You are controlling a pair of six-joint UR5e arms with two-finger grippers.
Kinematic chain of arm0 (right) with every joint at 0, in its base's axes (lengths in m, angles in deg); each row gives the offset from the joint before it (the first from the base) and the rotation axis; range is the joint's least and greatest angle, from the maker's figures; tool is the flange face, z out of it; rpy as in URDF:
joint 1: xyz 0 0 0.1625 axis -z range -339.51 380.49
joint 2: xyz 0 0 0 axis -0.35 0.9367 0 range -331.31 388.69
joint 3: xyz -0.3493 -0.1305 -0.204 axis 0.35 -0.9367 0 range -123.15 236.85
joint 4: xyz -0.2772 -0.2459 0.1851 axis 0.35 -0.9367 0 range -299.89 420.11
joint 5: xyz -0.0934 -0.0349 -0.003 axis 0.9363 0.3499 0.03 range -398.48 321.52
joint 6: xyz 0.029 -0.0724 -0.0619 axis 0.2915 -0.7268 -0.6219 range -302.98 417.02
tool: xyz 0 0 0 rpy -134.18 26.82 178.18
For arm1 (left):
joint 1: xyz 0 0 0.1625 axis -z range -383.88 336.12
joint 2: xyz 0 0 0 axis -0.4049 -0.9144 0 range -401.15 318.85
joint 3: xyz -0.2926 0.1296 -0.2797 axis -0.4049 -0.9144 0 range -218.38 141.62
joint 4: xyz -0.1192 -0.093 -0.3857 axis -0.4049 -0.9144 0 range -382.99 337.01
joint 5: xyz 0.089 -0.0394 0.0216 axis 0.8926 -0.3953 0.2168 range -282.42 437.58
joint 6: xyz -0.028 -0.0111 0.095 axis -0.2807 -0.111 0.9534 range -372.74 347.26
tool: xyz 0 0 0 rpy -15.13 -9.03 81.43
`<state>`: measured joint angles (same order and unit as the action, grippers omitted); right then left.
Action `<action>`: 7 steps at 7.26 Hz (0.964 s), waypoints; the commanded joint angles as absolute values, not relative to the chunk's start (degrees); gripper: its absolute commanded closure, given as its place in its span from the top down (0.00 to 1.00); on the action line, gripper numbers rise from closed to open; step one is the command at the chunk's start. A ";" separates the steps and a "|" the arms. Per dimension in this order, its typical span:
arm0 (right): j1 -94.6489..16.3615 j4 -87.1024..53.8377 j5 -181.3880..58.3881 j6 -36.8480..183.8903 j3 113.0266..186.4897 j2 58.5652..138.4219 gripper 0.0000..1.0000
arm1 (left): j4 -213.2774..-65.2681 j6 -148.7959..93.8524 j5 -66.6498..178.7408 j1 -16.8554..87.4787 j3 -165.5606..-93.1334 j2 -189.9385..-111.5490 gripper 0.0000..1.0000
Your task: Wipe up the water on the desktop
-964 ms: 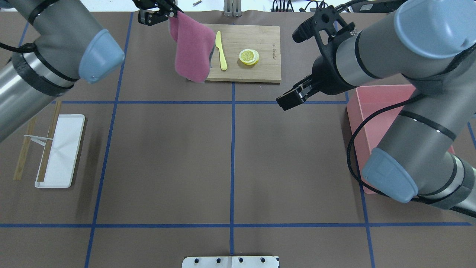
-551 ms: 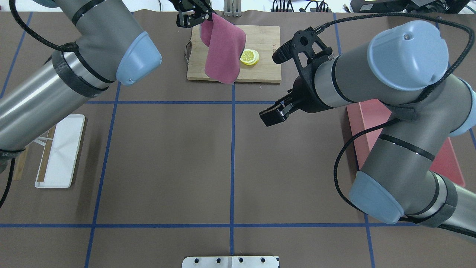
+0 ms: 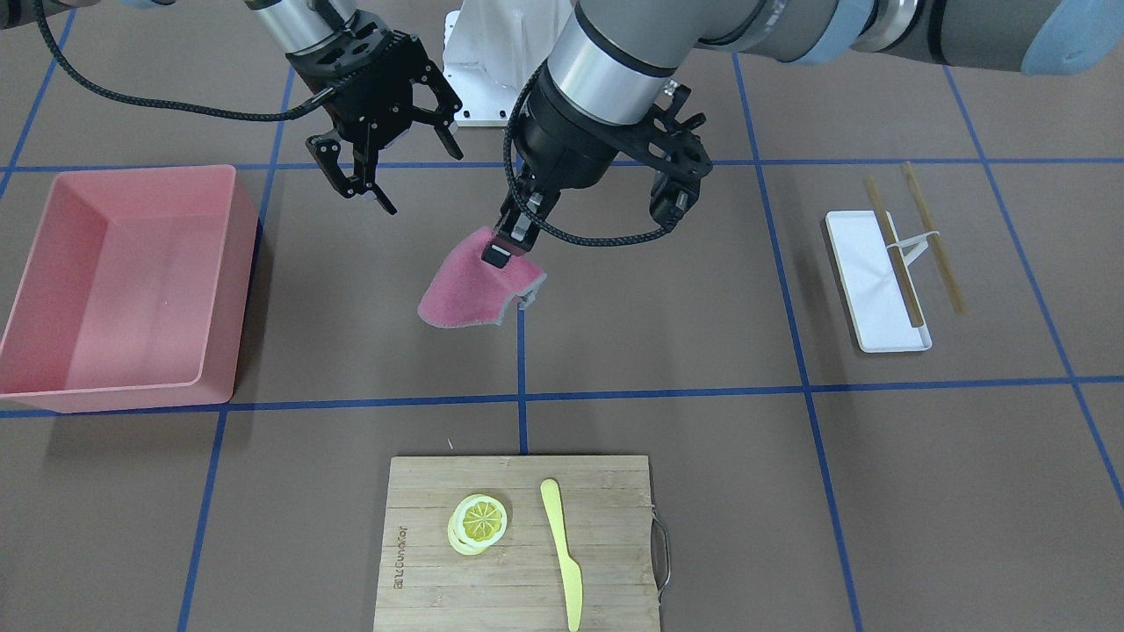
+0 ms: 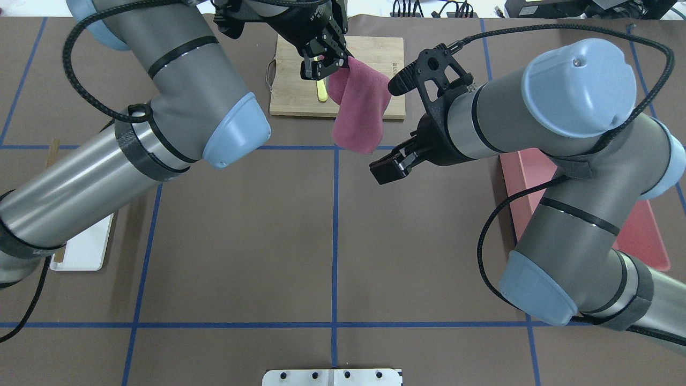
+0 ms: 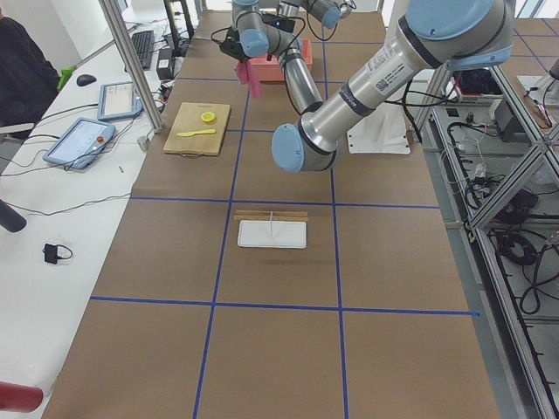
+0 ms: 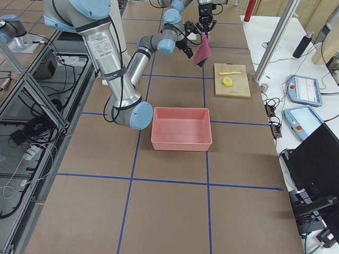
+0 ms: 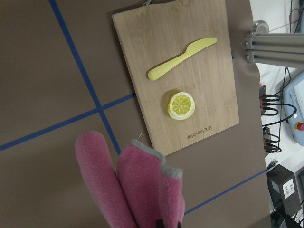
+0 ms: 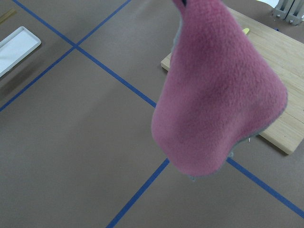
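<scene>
My left gripper (image 4: 338, 60) is shut on the top corner of a pink cloth (image 4: 358, 115). The cloth hangs free above the brown desktop (image 4: 241, 241) with its blue tape grid, just in front of the cutting board. In the front view the left gripper (image 3: 497, 251) holds the cloth (image 3: 465, 294) over the middle grid line. The cloth also shows in the left wrist view (image 7: 137, 190) and fills the right wrist view (image 8: 218, 99). My right gripper (image 3: 395, 167) is open and empty, close beside the cloth (image 4: 387, 167). I see no water on the desktop.
A bamboo cutting board (image 3: 606, 527) with a lemon slice (image 3: 479, 520) and a yellow knife (image 3: 562, 553) lies at the far side. A pink bin (image 3: 114, 281) stands on my right. A white tray (image 3: 869, 272) with chopsticks lies on my left.
My left arm has carried the cloth to the right and nearer, from beside the board's left end to its near right edge. My right gripper has shifted left towards it.
</scene>
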<state>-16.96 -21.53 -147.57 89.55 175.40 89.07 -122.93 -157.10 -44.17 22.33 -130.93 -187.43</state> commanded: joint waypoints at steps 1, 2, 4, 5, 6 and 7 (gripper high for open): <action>-16.95 -21.27 -147.11 89.63 175.24 89.07 0.97 | -122.84 -161.35 -42.31 20.33 -132.59 -187.23 0.00; -16.95 -20.14 -146.41 89.80 174.54 89.07 0.92 | -122.23 -162.67 -42.39 19.72 -133.55 -186.96 0.00; -16.95 -19.08 -146.32 89.98 173.83 89.15 0.90 | -116.45 -162.77 -42.48 17.61 -138.37 -186.96 0.00; -16.95 -18.99 -146.32 89.98 173.83 89.15 0.90 | -114.94 -162.77 -42.48 16.21 -139.61 -186.96 0.00; -17.04 -18.99 -146.32 89.98 173.83 89.15 0.89 | -114.93 -162.77 -42.48 15.06 -139.80 -186.96 0.00; -17.04 -18.99 -146.32 90.07 173.92 89.15 0.86 | -114.93 -162.77 -42.48 14.44 -139.80 -186.96 0.00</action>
